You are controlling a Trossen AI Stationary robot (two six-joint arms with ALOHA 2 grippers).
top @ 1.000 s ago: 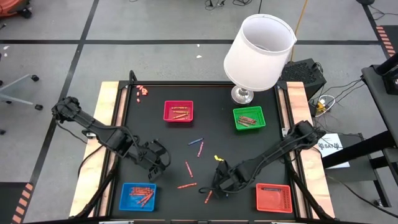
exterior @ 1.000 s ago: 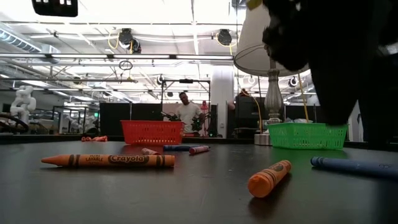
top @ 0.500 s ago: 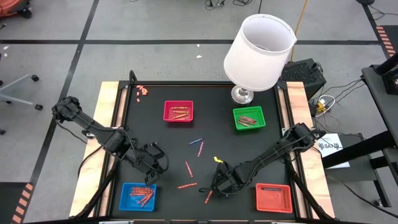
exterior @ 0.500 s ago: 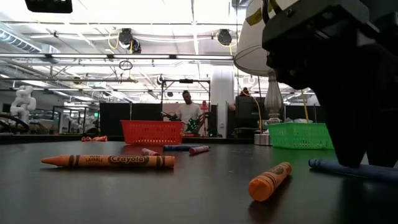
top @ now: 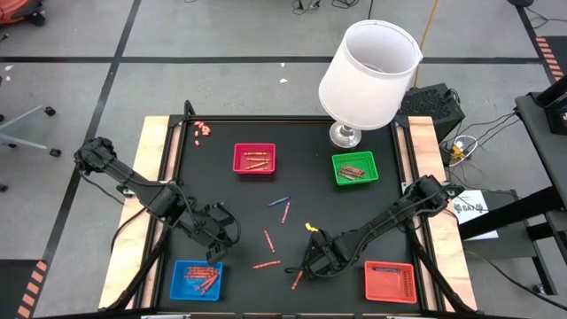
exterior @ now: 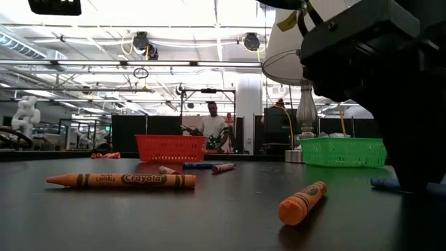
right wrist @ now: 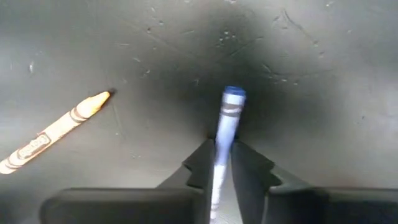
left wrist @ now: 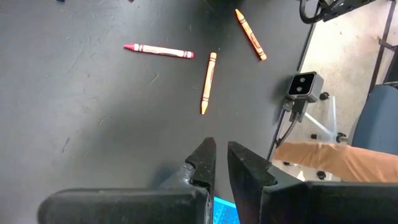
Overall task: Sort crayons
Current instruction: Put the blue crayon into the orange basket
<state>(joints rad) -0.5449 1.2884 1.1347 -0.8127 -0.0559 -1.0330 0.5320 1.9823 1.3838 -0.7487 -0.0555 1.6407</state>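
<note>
What can't be made out from here

From above, the right gripper covers the blue crayon it has closed on, and in its wrist view the crayon's lower end blurs away between the fingers. At table height the same arm fills the corner, hiding all but the ends of that crayon. The crayons in the blue tray, red tray, pink tray and green tray are too small to count. The lampshade hides the lamp's stem. The left wrist view cuts off the blue tray.
</note>
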